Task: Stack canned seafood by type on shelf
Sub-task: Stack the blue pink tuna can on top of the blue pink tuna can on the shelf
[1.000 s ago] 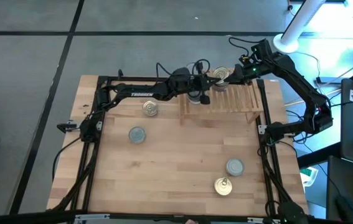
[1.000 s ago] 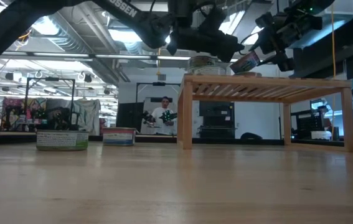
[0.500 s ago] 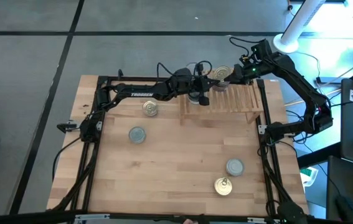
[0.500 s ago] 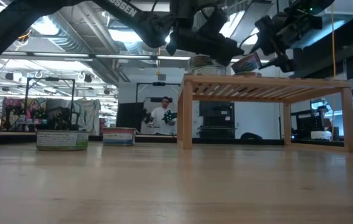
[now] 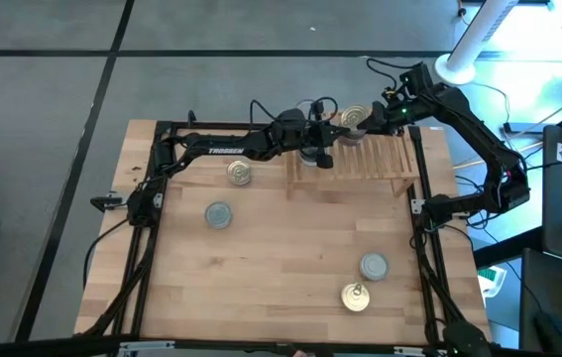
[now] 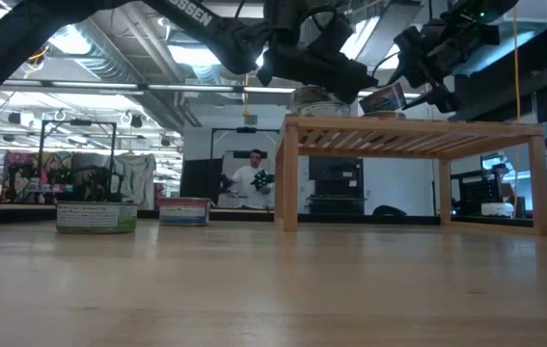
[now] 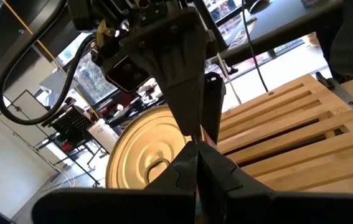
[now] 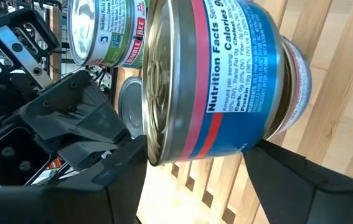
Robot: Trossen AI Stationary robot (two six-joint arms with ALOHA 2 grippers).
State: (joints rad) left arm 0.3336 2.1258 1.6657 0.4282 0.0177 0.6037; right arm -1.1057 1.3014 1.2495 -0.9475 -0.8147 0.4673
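Blue and red wrapped the can that sat between the right gripper's wide-spread fingers, tipped a little above another can on the wooden shelf, probably so the same kinds would pile up. I could not tell if the fingers gripped it or had let go. Close by, the left gripper hung over the shelf's other end with fingers pinched together, near a gold-topped can, leaving little room between the arms. Four more cans waited on the table: a gold one, a grey one, another grey one and another gold one.
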